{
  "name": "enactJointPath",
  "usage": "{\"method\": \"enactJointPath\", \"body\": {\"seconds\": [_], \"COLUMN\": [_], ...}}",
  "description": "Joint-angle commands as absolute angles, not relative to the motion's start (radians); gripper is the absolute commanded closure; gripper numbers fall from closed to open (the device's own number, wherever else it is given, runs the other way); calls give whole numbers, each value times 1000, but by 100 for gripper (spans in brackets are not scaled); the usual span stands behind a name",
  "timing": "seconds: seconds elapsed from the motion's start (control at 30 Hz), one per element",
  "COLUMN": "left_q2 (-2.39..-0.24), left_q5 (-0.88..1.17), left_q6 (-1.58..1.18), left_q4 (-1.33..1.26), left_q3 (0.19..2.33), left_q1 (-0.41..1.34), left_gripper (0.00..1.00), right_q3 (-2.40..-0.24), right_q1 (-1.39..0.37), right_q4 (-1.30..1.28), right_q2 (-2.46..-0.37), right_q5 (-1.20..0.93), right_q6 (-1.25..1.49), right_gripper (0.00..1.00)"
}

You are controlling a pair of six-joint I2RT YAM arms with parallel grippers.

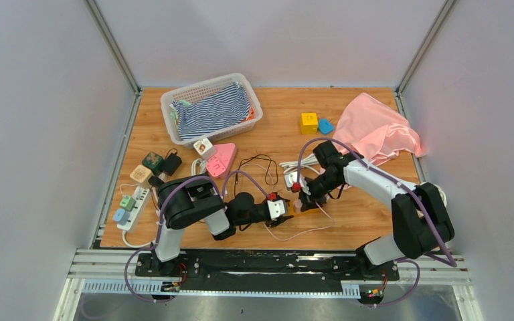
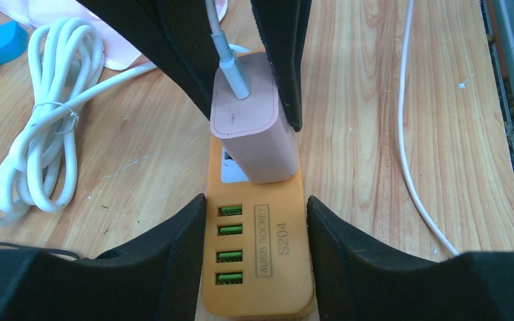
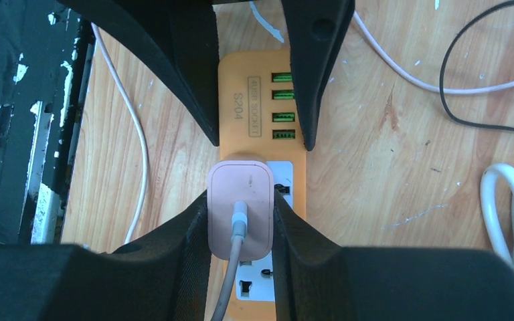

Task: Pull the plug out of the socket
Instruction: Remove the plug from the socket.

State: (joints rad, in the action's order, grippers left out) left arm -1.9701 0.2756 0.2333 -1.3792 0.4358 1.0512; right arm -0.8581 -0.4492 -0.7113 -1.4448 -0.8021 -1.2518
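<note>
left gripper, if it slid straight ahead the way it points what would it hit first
The pink plug, seated in the orange socket strip just ahead of the left gripper. The right gripper's fingers clamp its sides, so probably those too.

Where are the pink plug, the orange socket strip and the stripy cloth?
pink plug [image 3: 239,194]: right wrist view, on its flat back face.
orange socket strip [image 2: 286,281]: left wrist view, on bare orange near its end.
stripy cloth [image 1: 211,110]: top view, on its middle.
</note>
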Motion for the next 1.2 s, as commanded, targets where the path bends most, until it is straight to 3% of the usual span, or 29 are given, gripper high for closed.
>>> {"method": "enactJointPath", "body": {"seconds": [0.0, 0.2, 0.37, 0.57, 0.7, 1.17], "left_q2": [-1974, -1975, -1974, -1974, -1974, -1974], "left_q5": [308, 310, 310, 310, 310, 311], "left_q6": [252, 252, 253, 253, 252, 252], "left_q4": [-1338, -1336, -1336, -1335, -1334, -1335], "left_q3": [432, 433, 433, 433, 434, 433], "left_q1": [1064, 1063, 1063, 1064, 1064, 1064], "left_gripper": [84, 84, 84, 84, 84, 84], "right_q3": [-854, -880, -876, -914, -899, -953], "right_q1": [-456, -456, -457, -457, -457, -455], "right_q4": [-796, -636, -815, -805, -864, -929], "right_q2": [-1432, -1471, -1473, -1484, -1462, -1482], "right_q5": [-911, -746, -896, -855, -912, -919], "right_q6": [-1415, -1135, -1381, -1299, -1403, -1389], "right_gripper": [100, 100, 100, 100, 100, 100]}}
